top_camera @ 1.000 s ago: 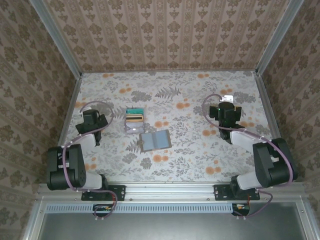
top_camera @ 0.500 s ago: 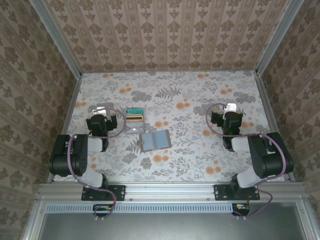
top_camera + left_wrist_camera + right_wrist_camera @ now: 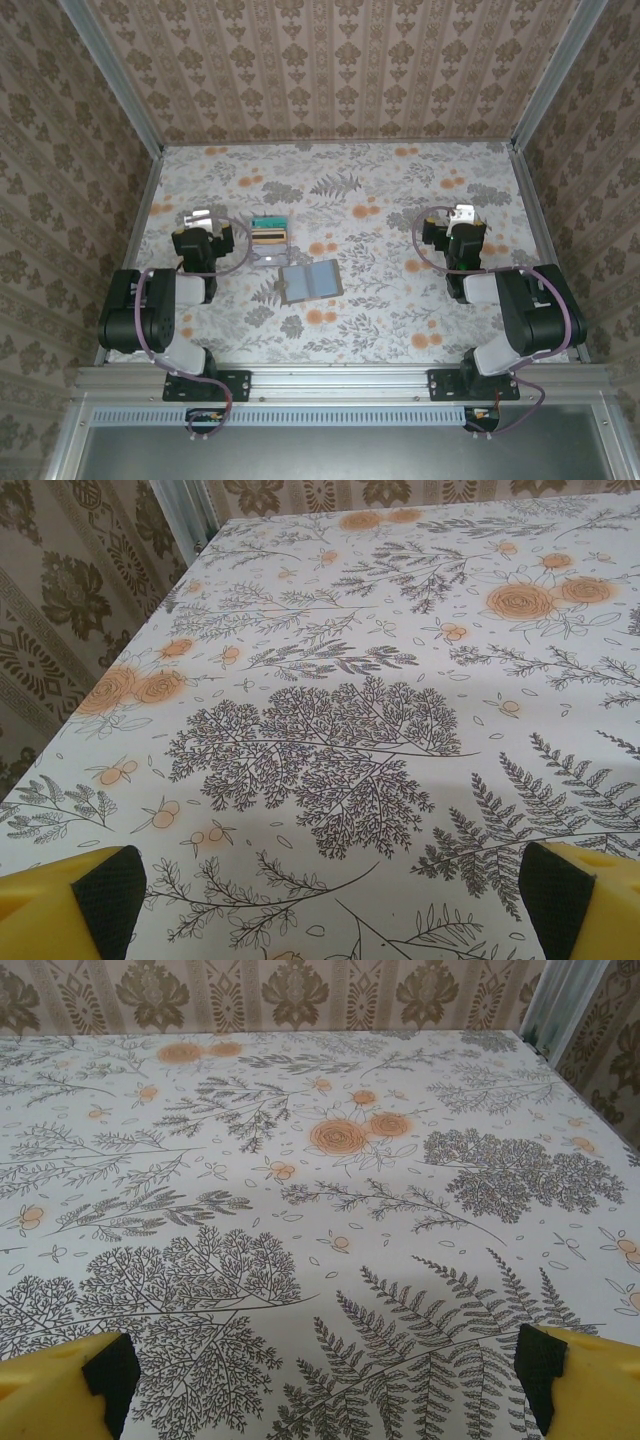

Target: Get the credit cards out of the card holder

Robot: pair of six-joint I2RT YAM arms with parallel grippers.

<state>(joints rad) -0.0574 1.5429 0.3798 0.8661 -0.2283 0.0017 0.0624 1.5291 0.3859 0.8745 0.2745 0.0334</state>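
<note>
Yellow fingers with dark pads (image 3: 108,895) stand at the two lower corners of the left wrist view. The left tool (image 3: 200,220) is spread wide, with nothing between the jaws but the floral counter (image 3: 400,180). The right wrist view reads the same: the right tool (image 3: 460,216) is spread wide and empty.

Change over the last second: the left arm has swung out of a low folded pose, and its tool now points toward the top of the frame at centre left. The right arm has shifted only slightly, with its elbow folded. In the last half second there is almost no motion on either side. Holder and cards have not shifted.

Task things, overhead view:
- The card holder (image 3: 310,282) lies open, pale grey-blue face up, just below centre.
- The credit cards (image 3: 268,240) lie in a striped stack with teal and tan edges showing, just up-left of the holder. Whether the two touch, cannot tell.
- The left tool is just left of the card stack; the right tool is well apart from them.

Reading (judgement): the cards look already out and the arms look parked, so the task is probably at its end.

Not resolvable: whether any card remains in the holder's slots, how many cards are in the stack, and what the pale edge under the stack is.
</note>
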